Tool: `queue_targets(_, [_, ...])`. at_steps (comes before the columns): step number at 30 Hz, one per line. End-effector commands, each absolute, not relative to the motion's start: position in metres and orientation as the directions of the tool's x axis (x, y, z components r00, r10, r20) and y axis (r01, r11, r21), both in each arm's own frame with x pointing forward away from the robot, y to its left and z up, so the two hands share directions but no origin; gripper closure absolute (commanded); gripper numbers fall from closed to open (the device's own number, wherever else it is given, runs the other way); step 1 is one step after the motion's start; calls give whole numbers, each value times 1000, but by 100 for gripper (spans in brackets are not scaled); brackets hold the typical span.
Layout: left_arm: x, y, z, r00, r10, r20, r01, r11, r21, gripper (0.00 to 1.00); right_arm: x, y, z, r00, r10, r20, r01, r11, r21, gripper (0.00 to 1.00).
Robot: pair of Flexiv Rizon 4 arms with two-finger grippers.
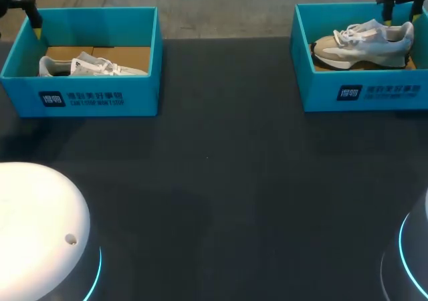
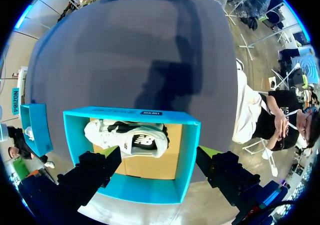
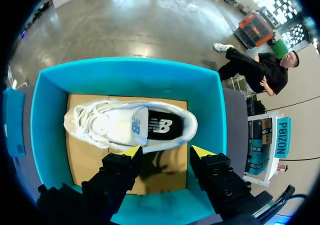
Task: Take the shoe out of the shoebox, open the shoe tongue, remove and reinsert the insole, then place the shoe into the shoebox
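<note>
I am hovering both arms with fingers spread and empty, the right gripper (image 3: 167, 152) over the white shoe (image 3: 130, 125) sitting upright in the right shoebox (image 3: 50, 115), the left gripper (image 2: 159, 155) over the left shoebox (image 2: 192, 150), so I am judging the take-out not yet begun and calling for a descent to pinch the shoe's collar.

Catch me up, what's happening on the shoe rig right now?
Nothing is grasped yet. The left pincer is open above the left shoebox, where a white sneaker lies on the cardboard floor. The right pincer is open above the right shoebox, which contains a beige and white sneaker. Both boxes sit at the far side of the table, and neither shoe is touched.
</note>
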State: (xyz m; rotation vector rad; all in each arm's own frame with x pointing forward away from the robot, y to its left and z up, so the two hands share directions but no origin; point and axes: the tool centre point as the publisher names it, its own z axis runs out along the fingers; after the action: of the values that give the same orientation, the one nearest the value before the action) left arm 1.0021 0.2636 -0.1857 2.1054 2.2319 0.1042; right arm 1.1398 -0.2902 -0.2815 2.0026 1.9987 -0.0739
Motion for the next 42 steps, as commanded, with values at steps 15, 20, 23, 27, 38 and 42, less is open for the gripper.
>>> queue_targets(15, [1001, 263, -185, -58, 998, -2, 993, 58, 100, 0, 1164, -319, -307, 27, 963, -269, 992, 7, 126, 51])
queue_targets(20, [1001, 263, -185, -58, 998, -2, 993, 58, 100, 0, 1165, -324, -311, 30, 964, -263, 993, 0, 114, 50])
queue_targets(23, [1001, 263, -185, -58, 998, -2, 993, 58, 100, 0, 1165, -325, -314, 29, 965, -260, 994, -1, 107, 49])
queue_targets(27, [1001, 263, -185, -58, 998, -2, 993, 58, 100, 0, 1165, -326, -319, 31, 968, -251, 995, -8, 95, 47])
queue_targets(38, [1001, 263, -185, -58, 998, -2, 993, 58, 100, 0, 1169, -332, -327, 39, 972, -232, 997, -21, 78, 27])
queue_targets(42, [1001, 263, -185, -58, 998, -2, 993, 58, 100, 0, 1170, -335, -332, 41, 973, -225, 998, -28, 64, 29])
